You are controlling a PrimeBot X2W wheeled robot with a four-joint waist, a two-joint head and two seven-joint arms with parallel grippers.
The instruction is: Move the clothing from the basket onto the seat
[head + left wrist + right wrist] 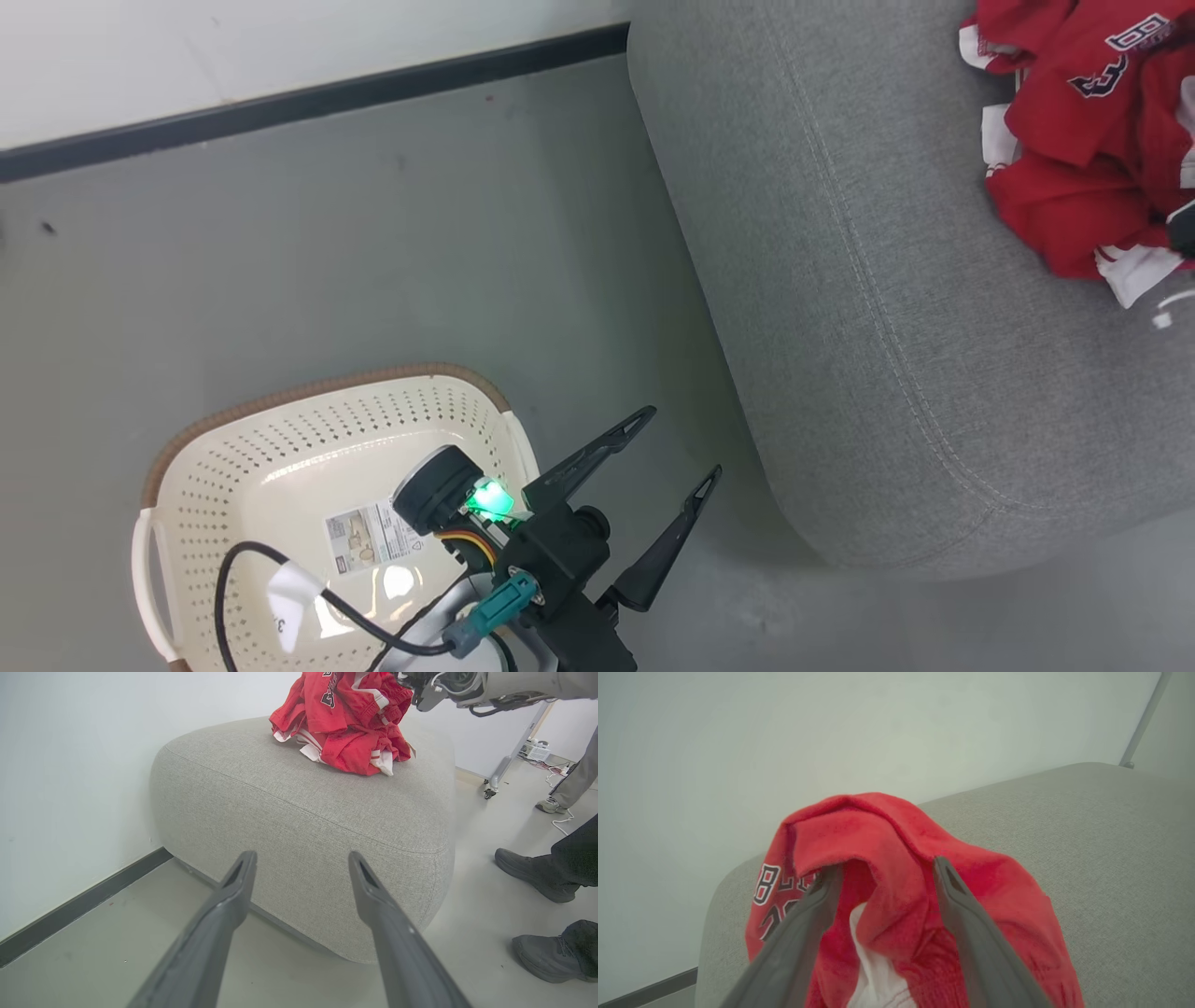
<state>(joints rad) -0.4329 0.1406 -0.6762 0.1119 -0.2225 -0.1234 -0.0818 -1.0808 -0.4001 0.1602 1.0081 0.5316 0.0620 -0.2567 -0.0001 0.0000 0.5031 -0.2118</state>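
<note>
Clothing (348,728) lies in a red heap on top of the grey seat (299,802). We see our right claw (888,864) spread wide, with red cloth over its tips. Our left claw (301,856) is wide too, near the basket (308,420) on the floor (373,280).

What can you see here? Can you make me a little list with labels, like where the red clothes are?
seat: large grey fabric-upholstered cushion, rounded edges, stitched seam
clothing: red fabric sports garments with white trim, heaped on the seat
basket: cream-white holed plastic basket with brown rim, no clothes visible inside
left end effector: open, empty, between basket and seat
right end effector: open, red fabric bunched around its fingers
people: dark shoes beside the seat
</note>
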